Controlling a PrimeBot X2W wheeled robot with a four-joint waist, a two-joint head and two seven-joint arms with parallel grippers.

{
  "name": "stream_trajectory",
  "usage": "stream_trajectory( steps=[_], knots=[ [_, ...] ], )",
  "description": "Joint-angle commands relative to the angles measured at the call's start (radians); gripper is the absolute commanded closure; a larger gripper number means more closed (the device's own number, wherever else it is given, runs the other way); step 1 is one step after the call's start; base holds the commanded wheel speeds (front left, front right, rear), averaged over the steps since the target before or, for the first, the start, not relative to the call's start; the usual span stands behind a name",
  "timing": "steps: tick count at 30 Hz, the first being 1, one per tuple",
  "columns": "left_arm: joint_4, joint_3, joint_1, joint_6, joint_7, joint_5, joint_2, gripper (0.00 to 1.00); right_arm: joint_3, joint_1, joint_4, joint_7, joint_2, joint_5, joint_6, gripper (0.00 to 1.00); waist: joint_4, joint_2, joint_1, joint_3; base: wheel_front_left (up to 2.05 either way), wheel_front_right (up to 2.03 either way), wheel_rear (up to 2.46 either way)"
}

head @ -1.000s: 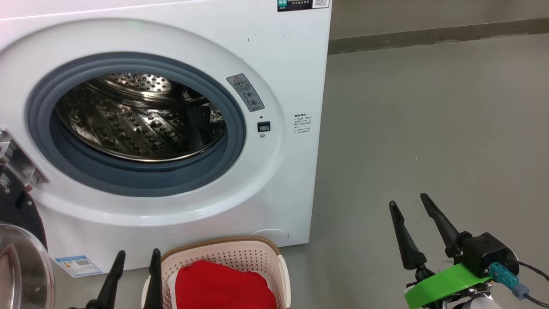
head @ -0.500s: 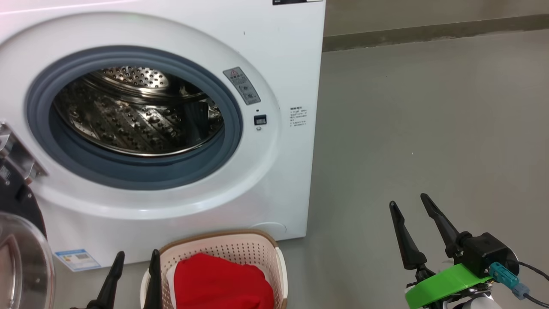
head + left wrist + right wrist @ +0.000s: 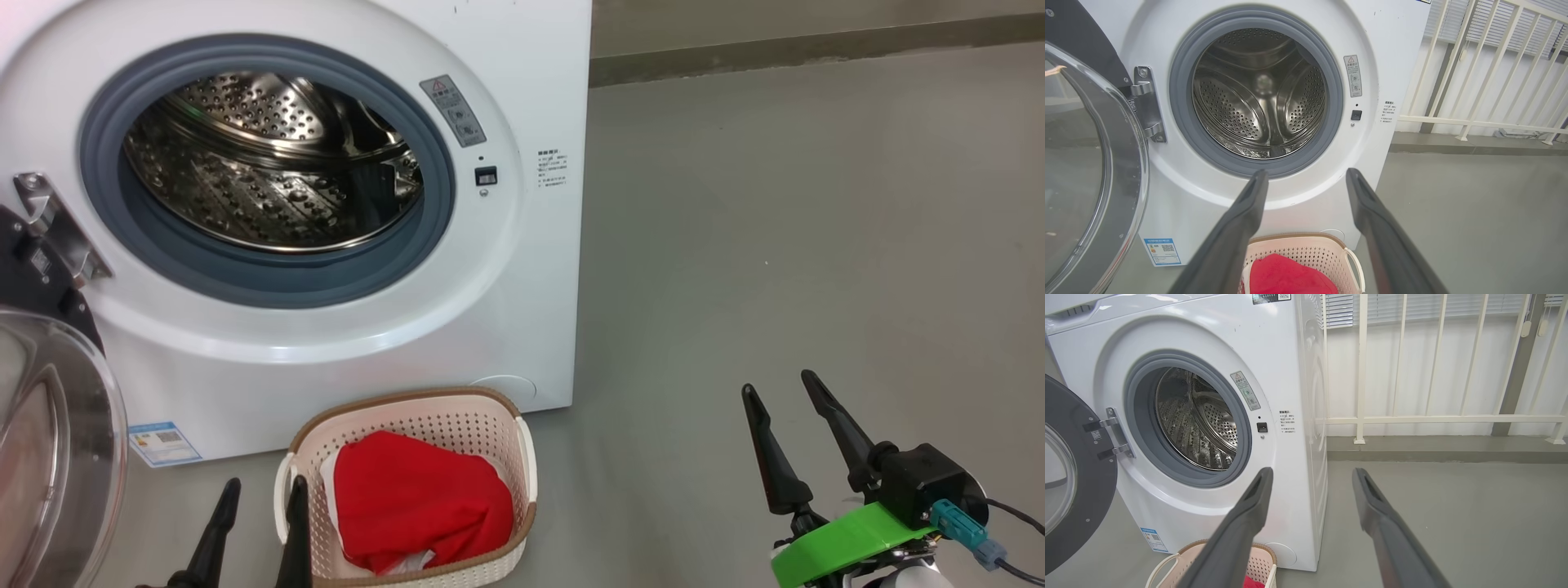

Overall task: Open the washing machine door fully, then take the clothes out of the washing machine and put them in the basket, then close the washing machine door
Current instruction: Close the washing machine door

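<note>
A: Bright red bunched clothes?
B: Lay in cream perforated plastic basket below white washing machine, short drop. Fingers of left gripper, right gripper spread, empty; black-rimmed glass door gaped

We count one washer with one door, one drum and one blue label. One basket stands just beside the left pincer, holding one red bundle and one white scrap. With the right pincer that makes two pincers, each with two fingers.
</note>
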Motion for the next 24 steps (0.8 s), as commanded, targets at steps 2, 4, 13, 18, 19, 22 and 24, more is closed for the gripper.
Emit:
stream_trajectory(
  steps=[2,4,13,18,19,22,24],
  knots=[
    [-0.025,0.033,-0.019,-0.008,-0.012,0.003,0.005,0.00,0.015,-0.015,-0.023,-0.006,0.000,0.006,0.007,0.00,0.000,0.0000,0.0000,-0.002,-0.48,0.48,0.00],
    [-0.027,0.035,-0.019,-0.004,-0.012,0.004,0.005,0.00,0.015,-0.013,-0.024,-0.006,0.000,0.005,0.007,0.00,0.002,0.0000,0.0000,-0.004,-0.21,0.21,0.00],
    [-0.031,0.038,-0.015,0.010,-0.012,0.015,0.005,0.00,0.020,-0.009,-0.023,-0.006,0.000,0.007,0.007,0.00,0.011,0.0000,0.0000,-0.012,0.00,0.00,0.00],
    [-0.036,0.042,-0.015,0.035,-0.012,0.013,0.005,0.00,0.016,-0.004,-0.025,-0.006,0.000,0.002,0.007,0.00,0.040,0.0000,0.0000,-0.017,0.00,0.00,0.00],
    [-0.038,0.042,-0.014,0.039,-0.012,0.015,0.005,0.00,0.018,-0.003,-0.025,-0.006,0.000,0.000,0.007,0.00,0.048,0.0000,0.0000,-0.018,0.00,0.00,0.00],
    [-0.040,0.041,-0.011,0.045,-0.012,0.015,0.005,0.00,0.025,-0.001,-0.026,-0.006,0.000,-0.003,0.007,0.00,0.076,0.0000,0.0000,-0.022,0.00,0.00,0.00],
    [-0.040,0.042,-0.005,0.052,-0.012,0.014,0.005,0.00,0.029,0.001,-0.026,-0.006,0.000,-0.004,0.007,0.00,0.099,0.0000,0.0000,-0.026,0.00,0.00,0.00]
  ],
)
